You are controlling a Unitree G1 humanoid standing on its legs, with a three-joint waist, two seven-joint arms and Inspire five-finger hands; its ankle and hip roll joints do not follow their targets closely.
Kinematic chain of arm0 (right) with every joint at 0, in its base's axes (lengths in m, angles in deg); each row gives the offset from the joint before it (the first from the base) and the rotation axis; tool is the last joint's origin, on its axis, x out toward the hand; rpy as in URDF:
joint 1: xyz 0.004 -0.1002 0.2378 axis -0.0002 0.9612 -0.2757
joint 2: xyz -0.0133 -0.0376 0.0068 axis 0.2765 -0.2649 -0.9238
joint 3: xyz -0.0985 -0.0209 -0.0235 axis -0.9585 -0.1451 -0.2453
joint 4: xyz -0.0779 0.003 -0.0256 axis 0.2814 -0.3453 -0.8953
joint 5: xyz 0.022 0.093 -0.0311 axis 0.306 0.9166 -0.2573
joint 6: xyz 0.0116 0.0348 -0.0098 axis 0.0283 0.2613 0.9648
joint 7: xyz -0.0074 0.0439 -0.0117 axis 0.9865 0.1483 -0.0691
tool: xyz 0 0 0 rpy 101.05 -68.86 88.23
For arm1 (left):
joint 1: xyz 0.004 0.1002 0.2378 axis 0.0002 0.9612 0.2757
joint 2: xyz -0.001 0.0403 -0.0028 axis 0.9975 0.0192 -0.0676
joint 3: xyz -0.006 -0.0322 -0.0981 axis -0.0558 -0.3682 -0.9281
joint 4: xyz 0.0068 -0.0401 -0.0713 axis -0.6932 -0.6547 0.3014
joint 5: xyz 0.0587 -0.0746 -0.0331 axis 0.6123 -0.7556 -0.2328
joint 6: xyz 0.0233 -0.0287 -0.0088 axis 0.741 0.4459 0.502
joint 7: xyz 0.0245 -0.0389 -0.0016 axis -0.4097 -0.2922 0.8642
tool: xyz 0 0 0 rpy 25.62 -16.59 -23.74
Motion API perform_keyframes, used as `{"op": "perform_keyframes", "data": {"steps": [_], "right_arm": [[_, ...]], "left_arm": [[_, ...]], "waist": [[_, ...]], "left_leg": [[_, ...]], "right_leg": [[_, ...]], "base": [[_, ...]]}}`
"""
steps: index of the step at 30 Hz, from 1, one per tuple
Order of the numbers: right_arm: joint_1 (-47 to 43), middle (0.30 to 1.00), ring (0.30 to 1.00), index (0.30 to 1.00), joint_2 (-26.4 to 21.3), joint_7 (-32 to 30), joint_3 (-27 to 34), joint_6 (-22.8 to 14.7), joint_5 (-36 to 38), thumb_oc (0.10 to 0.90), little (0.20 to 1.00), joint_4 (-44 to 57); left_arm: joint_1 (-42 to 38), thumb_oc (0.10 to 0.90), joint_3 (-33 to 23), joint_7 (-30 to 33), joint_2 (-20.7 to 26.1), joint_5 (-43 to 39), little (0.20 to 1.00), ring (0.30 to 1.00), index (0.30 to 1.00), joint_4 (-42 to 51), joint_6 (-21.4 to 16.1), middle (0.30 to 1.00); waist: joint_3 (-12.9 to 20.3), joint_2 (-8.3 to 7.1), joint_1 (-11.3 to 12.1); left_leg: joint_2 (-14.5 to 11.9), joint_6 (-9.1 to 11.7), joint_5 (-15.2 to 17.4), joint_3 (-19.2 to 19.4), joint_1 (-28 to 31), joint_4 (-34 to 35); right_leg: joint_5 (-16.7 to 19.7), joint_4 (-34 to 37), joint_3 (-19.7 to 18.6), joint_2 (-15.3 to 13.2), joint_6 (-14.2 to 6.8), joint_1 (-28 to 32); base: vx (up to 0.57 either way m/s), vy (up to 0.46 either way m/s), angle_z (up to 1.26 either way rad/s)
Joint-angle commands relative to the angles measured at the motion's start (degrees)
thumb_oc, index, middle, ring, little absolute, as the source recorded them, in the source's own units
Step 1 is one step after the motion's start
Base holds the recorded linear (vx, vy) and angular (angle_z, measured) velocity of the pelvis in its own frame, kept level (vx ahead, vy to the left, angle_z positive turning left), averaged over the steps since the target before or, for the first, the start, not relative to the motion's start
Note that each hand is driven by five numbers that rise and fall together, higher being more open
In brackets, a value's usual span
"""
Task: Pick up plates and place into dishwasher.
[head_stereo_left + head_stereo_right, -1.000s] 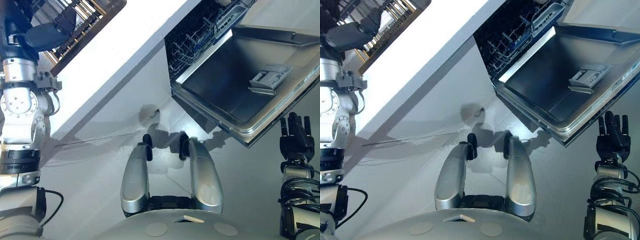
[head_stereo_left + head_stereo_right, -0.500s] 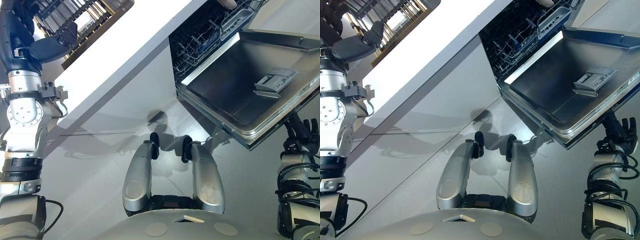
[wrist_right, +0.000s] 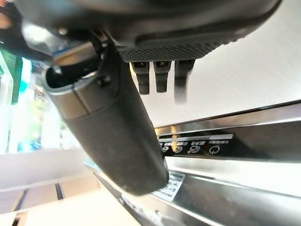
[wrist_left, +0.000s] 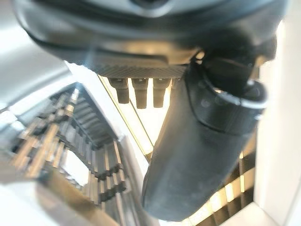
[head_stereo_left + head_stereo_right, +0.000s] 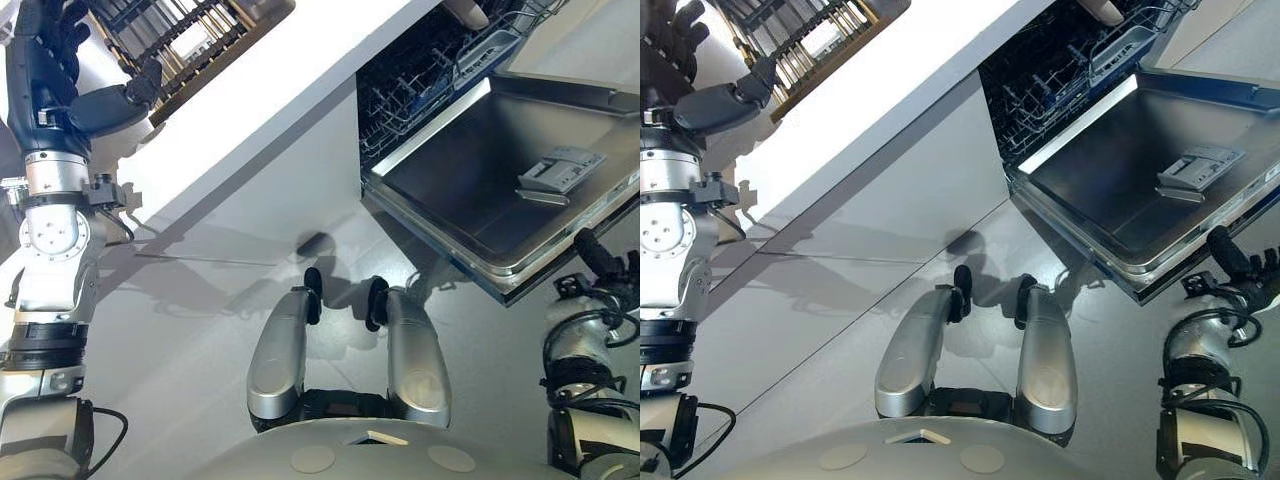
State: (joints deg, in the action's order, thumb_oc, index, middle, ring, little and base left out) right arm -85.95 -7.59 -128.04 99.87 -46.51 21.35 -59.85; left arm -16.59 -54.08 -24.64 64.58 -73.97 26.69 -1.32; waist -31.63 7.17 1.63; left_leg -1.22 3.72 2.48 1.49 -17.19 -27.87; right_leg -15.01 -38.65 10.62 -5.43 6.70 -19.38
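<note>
The dishwasher stands open at the upper right, its steel door folded down and the wire rack showing behind it. A pale dish lies at the rack's top edge. On the white counter at the upper left stands a dark slatted dish rack; I cannot make out any plates in it. My left hand is raised beside that rack, open and holding nothing, with its thumb stretched out. My right hand hangs open just below the door's front edge.
A grey detergent dispenser sits on the door's inner face. The door juts out over the grey floor in front of me. The white cabinet front runs below the counter.
The whole picture has shifted as the camera moved. My left hand has moved away from the dish rack. My right hand has dropped lower and sits under the door's edge.
</note>
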Motion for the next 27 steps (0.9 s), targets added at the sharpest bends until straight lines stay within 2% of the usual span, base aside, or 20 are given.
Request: {"op": "perform_keyframes", "data": {"steps": [1,2,5,10,11,16,18,19,22,24,25,27], "right_arm": [[-1.4,0.900,0.900,0.900,-3.4,-14.9,1.4,-8.9,-14.7,0.800,0.900,4.8],[-1.0,0.900,0.900,0.900,-3.6,-21.3,2.3,-10.3,-20.3,0.800,0.900,5.6],[0.1,0.900,0.900,0.900,-3.7,-27.6,3.6,-10.3,-27.7,0.800,0.900,7.3],[1.2,0.900,0.900,0.900,-3.8,-20.7,4.2,-8.4,-22.5,0.800,0.900,4.9],[1.3,0.900,0.900,0.900,-3.9,-19.6,4.1,-9.0,-19.4,0.800,0.900,3.1],[1.7,0.900,0.900,0.900,-3.4,-19.4,4.8,-11.3,-13.0,0.800,0.900,-1.4],[2.1,0.900,0.900,0.900,-2.7,-14.0,4.5,-11.0,-8.5,0.800,0.900,-2.5],[2.3,0.900,0.900,0.900,-2.1,-7.9,4.0,-10.9,-4.1,0.800,0.900,-2.6],[2.4,0.900,0.900,0.900,-1.1,6.3,1.6,-7.2,6.2,0.800,0.900,-4.4],[2.2,0.900,0.900,0.900,-1.2,8.9,0.4,-6.7,9.1,0.800,0.900,-6.2],[2.2,0.900,0.900,0.900,-1.3,13.9,0.5,-6.5,14.5,0.800,0.900,-7.7],[1.7,0.900,0.900,0.900,-1.4,19.7,0.9,-4.8,18.6,0.800,0.900,-10.6]], "left_arm": [[0.9,0.800,-5.6,2.4,0.9,-1.3,0.900,0.900,0.900,5.9,-7.6,0.900],[1.7,0.800,-6.1,1.8,0.8,-2.1,0.900,0.900,0.900,6.1,-7.7,0.900],[2.9,0.800,-6.5,0.8,0.1,-2.3,0.900,0.900,0.900,5.9,-8.2,0.900],[3.5,0.800,-7.8,-1.3,0.8,-3.6,0.900,0.900,0.900,5.7,-7.6,0.900],[3.2,0.800,-8.3,-1.7,1.8,-4.5,0.900,0.900,0.900,6.0,-6.7,0.900],[2.0,0.800,-8.6,-3.5,4.3,-6.3,0.900,0.900,0.900,4.7,-6.3,0.900],[1.7,0.800,-8.6,-4.2,4.9,-6.5,0.900,0.900,0.900,4.2,-6.2,0.900],[1.5,0.800,-8.6,-4.4,5.3,-6.6,0.900,0.900,0.900,4.3,-5.9,0.900],[0.1,0.800,-8.8,-4.5,6.8,-7.1,0.900,0.900,0.900,4.4,-4.7,0.900],[-1.4,0.800,-8.5,-4.2,8.0,-7.1,0.900,0.900,0.900,4.0,-4.5,0.900],[-2.1,0.800,-8.5,-4.5,8.7,-7.2,0.900,0.900,0.900,3.3,-4.7,0.900],[-3.3,0.800,-8.0,-4.5,8.9,-6.8,0.900,0.900,0.900,2.4,-5.0,0.900]], "waist": [[3.3,1.20,-0.1],[3.5,1.46,-0.1],[3.9,1.68,-0.3],[4.5,1.45,-0.2],[4.8,1.20,-0.1],[4.8,0.23,0.5],[4.9,-0.08,0.7],[5.0,-0.21,0.8],[4.9,-0.82,1.2],[4.6,-1.24,1.4],[4.4,-1.41,1.5],[4.2,-1.51,1.6]], "left_leg": [[2.9,-2.5,-3.2,2.3,-2.1,-2.2],[3.1,-2.7,-2.9,2.5,-1.5,-1.5],[3.1,-2.8,-2.8,2.9,-0.7,-0.3],[3.2,-3.0,-2.4,3.4,0.1,1.5],[3.3,-3.0,-2.2,3.6,0.2,2.2],[3.2,-3.1,-2.0,3.8,0.2,2.7],[3.1,-3.1,-2.1,3.9,0.4,3.2],[3.2,-3.1,-2.2,3.8,0.6,3.5],[3.2,-3.0,-2.4,3.6,0.0,3.6],[2.9,-2.7,-2.7,3.6,-1.1,3.6],[2.8,-2.6,-2.8,3.5,-1.6,3.8],[2.5,-2.4,-3.1,3.4,-2.1,4.0]], "right_leg": [[7.7,7.8,-2.5,-1.0,-5.5,6.5],[8.0,8.6,-2.7,-1.2,-5.8,7.1],[8.7,10.1,-2.9,-1.3,-6.3,7.9],[9.7,12.7,-3.1,-1.5,-7.0,9.1],[10.0,13.7,-3.0,-1.4,-7.2,9.4],[11.1,16.1,-2.6,-1.0,-7.5,10.7],[11.5,17.1,-2.5,-0.7,-7.6,11.4],[11.7,17.7,-2.4,-0.6,-7.6,11.8],[12.0,18.8,-2.1,-0.4,-7.4,12.1],[12.1,19.3,-1.8,0.0,-7.5,11.6],[12.1,19.6,-1.6,0.3,-7.5,11.5],[12.1,20.1,-1.4,0.6,-7.4,11.4]], "base": [[0.06,0.110,-0.02],[0.04,0.078,-0.02],[0.04,0.059,-0.05],[0.01,0.015,-0.01],[0.00,0.000,0.00],[-0.01,-0.060,-0.01],[0.01,-0.062,0.03],[0.02,-0.059,0.02],[-0.05,-0.085,-0.01],[-0.11,-0.126,-0.01],[-0.09,-0.120,0.01],[-0.09,-0.103,0.07]]}}
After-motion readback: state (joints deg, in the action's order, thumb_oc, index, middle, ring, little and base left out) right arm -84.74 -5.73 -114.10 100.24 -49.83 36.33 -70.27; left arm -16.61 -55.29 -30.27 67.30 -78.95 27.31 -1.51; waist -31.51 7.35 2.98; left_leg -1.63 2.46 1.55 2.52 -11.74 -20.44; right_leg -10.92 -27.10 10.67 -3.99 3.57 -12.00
